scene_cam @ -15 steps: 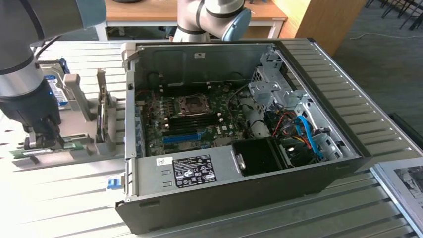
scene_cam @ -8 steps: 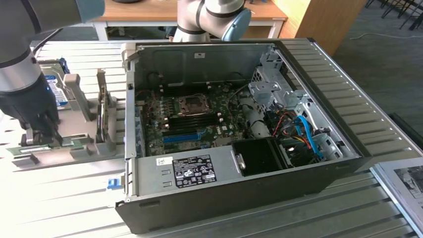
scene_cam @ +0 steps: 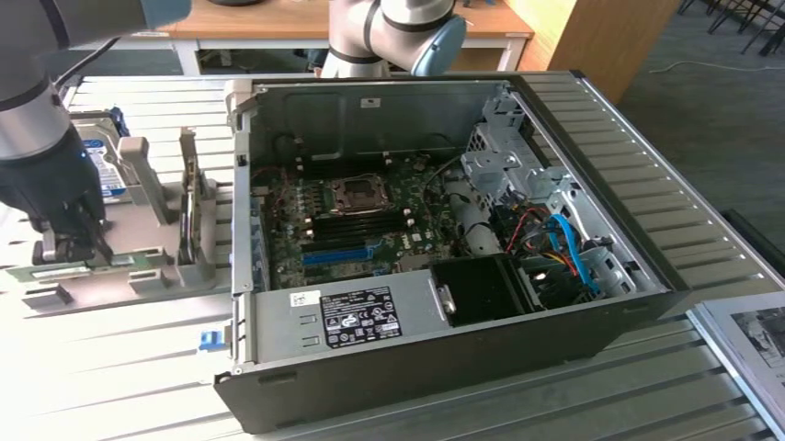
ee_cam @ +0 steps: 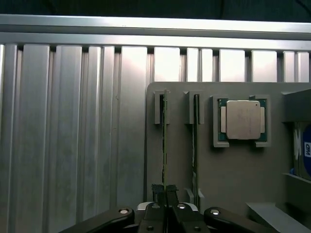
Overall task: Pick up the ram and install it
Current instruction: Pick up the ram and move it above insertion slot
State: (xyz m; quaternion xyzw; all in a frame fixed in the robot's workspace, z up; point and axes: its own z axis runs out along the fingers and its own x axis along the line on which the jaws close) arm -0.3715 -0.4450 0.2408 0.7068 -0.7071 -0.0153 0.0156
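Note:
The ram point(ee_cam: 164, 136) is a thin green stick held on edge above a slot of the grey holder point(ee_cam: 233, 170). My gripper point(ee_cam: 165, 190) is shut on its middle, with both fingertips pinched against the board. In the exterior view the gripper point(scene_cam: 76, 248) reaches down onto the ram point(scene_cam: 123, 262) at the holder's point(scene_cam: 135, 285) front, at the exterior view's left. A second green stick point(ee_cam: 196, 141) stands in the neighbouring slot. The open computer case point(scene_cam: 294, 331) lies on its side in the middle, with the black memory slots point(scene_cam: 368, 222) bare on the motherboard.
A square silver CPU chip point(ee_cam: 243, 119) sits in a recess of the holder beside the sticks. A hard drive point(scene_cam: 108, 170) with a blue label stands in the holder behind my gripper. Cables point(scene_cam: 564, 248) and a drive cage point(scene_cam: 509, 156) fill the case's right side. A second arm's base point(scene_cam: 392, 37) stands behind the case.

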